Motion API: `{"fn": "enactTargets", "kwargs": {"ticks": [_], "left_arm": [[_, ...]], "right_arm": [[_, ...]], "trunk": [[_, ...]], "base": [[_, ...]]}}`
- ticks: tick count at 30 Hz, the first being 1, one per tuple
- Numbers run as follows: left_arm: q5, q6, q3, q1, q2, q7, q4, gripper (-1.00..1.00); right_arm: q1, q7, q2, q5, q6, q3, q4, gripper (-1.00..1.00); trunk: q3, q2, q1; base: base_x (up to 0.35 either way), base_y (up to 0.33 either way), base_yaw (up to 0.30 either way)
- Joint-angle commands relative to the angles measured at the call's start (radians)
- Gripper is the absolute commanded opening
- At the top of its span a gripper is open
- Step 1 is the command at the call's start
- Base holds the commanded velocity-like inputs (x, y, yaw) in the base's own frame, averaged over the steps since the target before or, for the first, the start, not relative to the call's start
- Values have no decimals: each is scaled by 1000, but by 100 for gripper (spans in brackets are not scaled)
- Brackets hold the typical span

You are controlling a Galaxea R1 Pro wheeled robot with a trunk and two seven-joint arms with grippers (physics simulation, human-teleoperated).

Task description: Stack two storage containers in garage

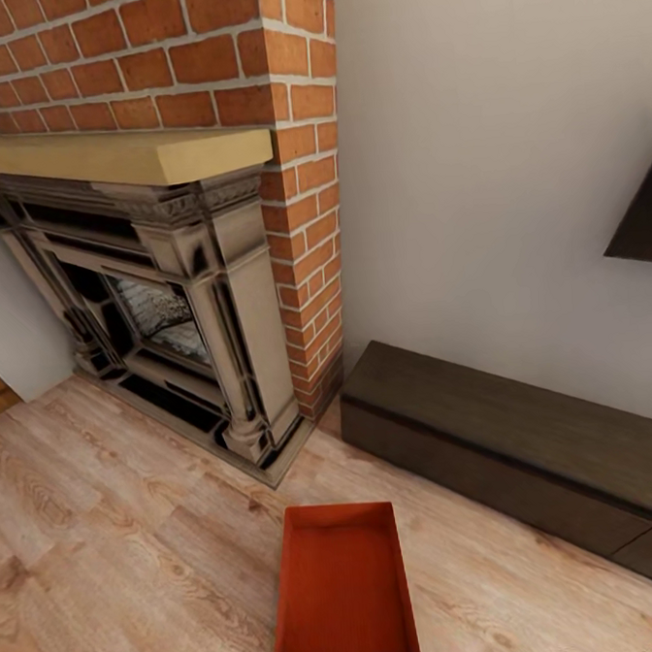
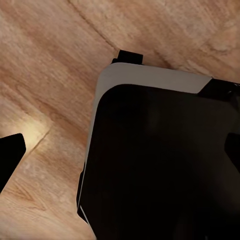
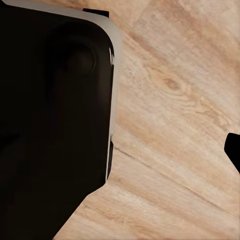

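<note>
On wood floor, storage container, near fireplace

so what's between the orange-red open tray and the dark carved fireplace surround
Just bare light wood-plank floor, seen in the head view. The orange-red open-topped tray sits apart from the dark carved fireplace surround, with nothing lying on the planks between them.

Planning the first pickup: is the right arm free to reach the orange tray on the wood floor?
Probably yes: the storage container lies open on bare wood floor, apart from the bench and fireplace.
</note>
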Motion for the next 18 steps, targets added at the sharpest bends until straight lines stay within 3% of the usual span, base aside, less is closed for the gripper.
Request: {"fn": "enactTargets", "kwargs": {"ticks": [1, 18], "left_arm": [[8, -3, -8, 0, 0, 2, 0, 100], [8, -3, -8, 0, 0, 2, 1, 100]], "right_arm": [[-1, 0, 1, -7, -5, 8, 3, 100], [-1, 0, 1, -7, -5, 8, 3, 100]], "trunk": [[-2, -1, 0], [-30, -1, 0]], "base": [[0, 0, 0], [0, 0, 0]]}}
